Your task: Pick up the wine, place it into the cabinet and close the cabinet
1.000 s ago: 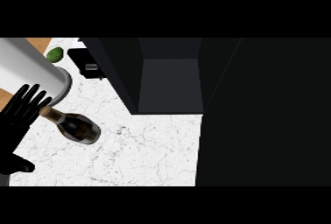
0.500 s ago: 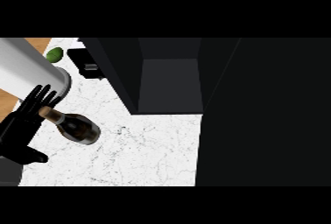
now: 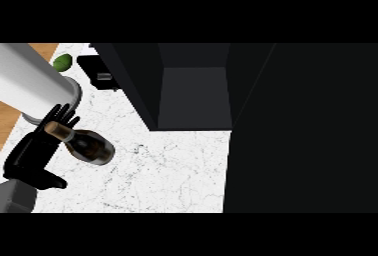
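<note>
Right now I see my left hand (image 3: 33, 155) at the near left of the white marbled surface (image 3: 170, 170), its black fingers (image 3: 63, 116) stretched out straight toward the far side and its thumb (image 3: 50, 181) sticking out to the right. The wine bottle (image 3: 87, 145) stands just right of the hand, its neck in front of the fingers and its dark body over the surface; the fingers are spread and not curled round it, so I read the hand as still closing in on the bottle rather than clasping it. A big white cylinder (image 3: 29, 82) stands at the far left, just beyond the fingertips. Farther back sit a small green fruit (image 3: 62, 61) and a dark box (image 3: 100, 75). The cabinet (image 3: 192, 90) takes up the middle and far part of the view, open, with a grey floor inside. Its dark door (image 3: 303, 130) fills the right side. I cannot find my right hand anywhere.
</note>
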Action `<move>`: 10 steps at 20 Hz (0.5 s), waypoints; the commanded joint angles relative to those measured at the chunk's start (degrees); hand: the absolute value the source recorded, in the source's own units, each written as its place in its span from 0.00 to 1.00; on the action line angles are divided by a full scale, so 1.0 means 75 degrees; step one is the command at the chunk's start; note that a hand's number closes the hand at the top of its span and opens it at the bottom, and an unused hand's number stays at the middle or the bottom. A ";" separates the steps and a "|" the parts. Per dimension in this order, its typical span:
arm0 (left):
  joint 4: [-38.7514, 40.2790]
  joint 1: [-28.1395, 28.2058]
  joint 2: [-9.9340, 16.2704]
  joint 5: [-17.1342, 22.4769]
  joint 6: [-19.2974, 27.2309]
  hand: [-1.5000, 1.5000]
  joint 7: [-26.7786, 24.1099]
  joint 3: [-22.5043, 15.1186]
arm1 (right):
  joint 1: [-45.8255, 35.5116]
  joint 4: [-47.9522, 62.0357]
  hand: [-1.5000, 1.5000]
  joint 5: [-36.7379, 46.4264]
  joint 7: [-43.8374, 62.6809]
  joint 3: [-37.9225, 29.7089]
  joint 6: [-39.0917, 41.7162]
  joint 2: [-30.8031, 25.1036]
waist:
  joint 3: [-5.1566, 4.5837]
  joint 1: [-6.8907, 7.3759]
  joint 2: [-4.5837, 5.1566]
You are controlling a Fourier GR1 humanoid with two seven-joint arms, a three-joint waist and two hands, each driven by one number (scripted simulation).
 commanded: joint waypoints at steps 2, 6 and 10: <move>0.1058 -0.0433 0.0165 -0.0474 -0.0084 0.00 -0.0875 -0.0033 | -0.0170 -0.1113 0.00 -0.0472 0.0821 0.0059 -0.0334 0.0106 | -0.0006 -0.0024 0.0009; 0.1213 -0.0528 0.0191 -0.0561 -0.0042 0.00 -0.0889 -0.0224 | 0.0100 -0.0847 0.00 -0.0940 0.0496 -0.0514 0.0085 -0.0095 | 0.0004 0.0015 0.0001; 0.1762 -0.0541 0.0385 -0.0713 -0.0320 0.00 -0.1470 -0.0241 | -0.0108 -0.1234 0.00 -0.0406 0.0918 0.0133 -0.0261 0.0178 | -0.0006 -0.0017 0.0000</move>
